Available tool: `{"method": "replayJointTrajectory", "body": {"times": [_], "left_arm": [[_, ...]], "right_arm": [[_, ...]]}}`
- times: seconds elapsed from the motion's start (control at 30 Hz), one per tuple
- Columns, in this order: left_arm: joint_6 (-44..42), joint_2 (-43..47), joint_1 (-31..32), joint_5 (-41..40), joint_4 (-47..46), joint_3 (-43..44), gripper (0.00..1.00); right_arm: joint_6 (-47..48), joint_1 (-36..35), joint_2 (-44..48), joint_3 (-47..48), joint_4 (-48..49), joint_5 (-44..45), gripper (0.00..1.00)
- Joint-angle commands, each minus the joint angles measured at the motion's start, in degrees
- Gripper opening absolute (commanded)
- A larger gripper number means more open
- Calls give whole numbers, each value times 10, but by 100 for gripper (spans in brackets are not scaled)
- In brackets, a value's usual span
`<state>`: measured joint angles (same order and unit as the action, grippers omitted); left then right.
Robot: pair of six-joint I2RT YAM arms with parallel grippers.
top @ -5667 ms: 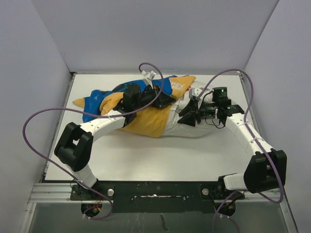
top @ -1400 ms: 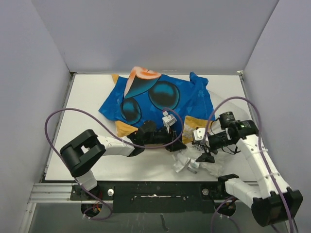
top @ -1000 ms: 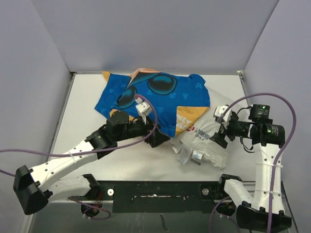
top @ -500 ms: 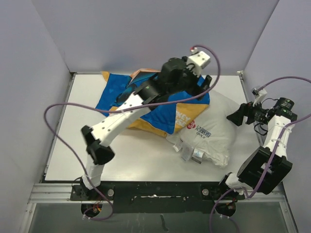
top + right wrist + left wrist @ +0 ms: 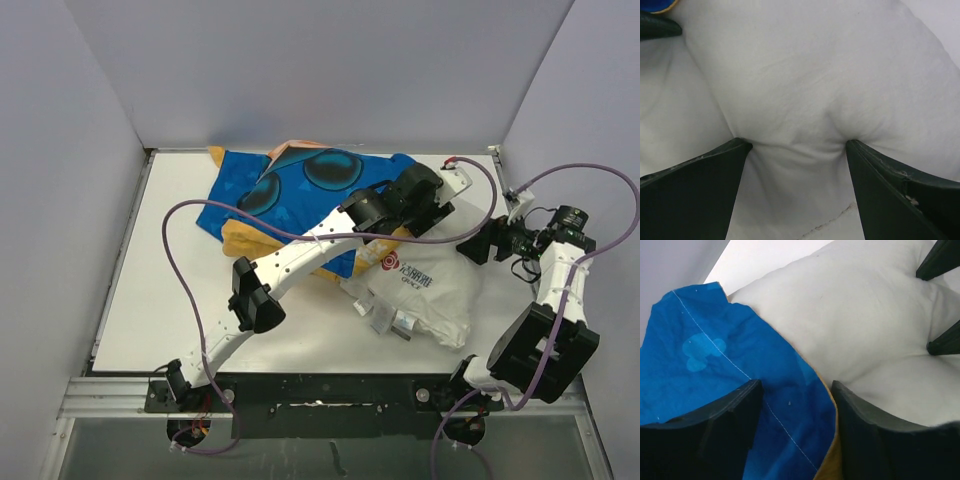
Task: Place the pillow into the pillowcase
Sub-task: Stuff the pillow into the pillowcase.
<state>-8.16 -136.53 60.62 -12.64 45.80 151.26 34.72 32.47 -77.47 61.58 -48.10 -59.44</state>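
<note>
The blue pillowcase (image 5: pixel 310 185) lies crumpled at the back of the table with a mustard-yellow edge showing. The plump white pillow (image 5: pixel 430 290) pokes out of its right side, red logo up. My left gripper (image 5: pixel 425 222) reaches across to that opening. In the left wrist view its jaws (image 5: pixel 796 390) stand apart over the blue pillowcase (image 5: pixel 705 350) hem, beside the pillow (image 5: pixel 850 310). My right gripper (image 5: pixel 470 248) is open at the pillow's far right corner. Its fingertips (image 5: pixel 798 144) dent the pillow (image 5: pixel 800 65), with a bulge of it between them.
Grey walls close in the table (image 5: pixel 170 290) at the back and both sides. Purple cables (image 5: pixel 185 225) loop above the left half and around the right arm. Small sewn labels (image 5: pixel 392 320) hang off the pillow's front edge.
My left gripper has come down from the pillowcase's back edge to its right opening and opened wider. The right gripper has moved right onto the pillow's corner.
</note>
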Motion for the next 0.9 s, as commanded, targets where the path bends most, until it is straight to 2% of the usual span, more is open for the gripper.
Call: {"method": "replayJointTrajectory", "body": {"times": [0.0, 0.17, 0.23, 0.33, 0.4, 0.43, 0.47, 0.5, 0.53, 0.6, 0.67, 0.73, 0.77, 0.8, 0.87], "left_arm": [[-8, 9, -7, -28, 19, 16, 44], [1, 32, -10, -6, 19, 16, 0], [16, 48, -11, 34, 9, 15, 0], [75, 84, -10, 166, -55, 7, 0], [154, 100, -6, 271, -139, 6, 0], [202, 101, -2, 322, -190, 8, 0], [253, 97, 5, 369, -243, 14, 0], [310, 86, 14, 401, -288, 29, 0], [349, 71, 23, 424, -321, 51, 0], [409, 40, 40, 460, -363, 92, 0], [458, 34, 46, 486, -404, 81, 0], [469, 59, 38, 493, -419, 12, 0], [468, 85, 28, 493, -429, -50, 0], [476, 132, 17, 493, -462, -136, 0], [513, 199, -11, 488, -595, -351, 0]], "right_arm": [[-9, -28, 13, -10, 13, 25, 82], [-21, -56, 19, -20, 33, 61, 81], [-25, -72, 17, -24, 39, 72, 79], [-40, -118, 6, -30, 55, 83, 69], [-62, -152, -10, -24, 72, 37, 46], [-85, -169, -20, -15, 87, 15, 27], [-118, -187, -29, -5, 113, -14, 14], [-164, -203, -35, 7, 152, -40, 4], [-227, -219, -36, 16, 207, -60, 0], [-378, -249, -15, 22, 374, -70, 0], [-554, -279, 15, 17, 554, -56, 0], [-641, -296, 34, 6, 669, -39, 0], [-655, -299, 42, -9, 689, -31, 0], [-644, -299, 51, -39, 681, -18, 0], [-577, -299, 66, -91, 623, 3, 0]]}}
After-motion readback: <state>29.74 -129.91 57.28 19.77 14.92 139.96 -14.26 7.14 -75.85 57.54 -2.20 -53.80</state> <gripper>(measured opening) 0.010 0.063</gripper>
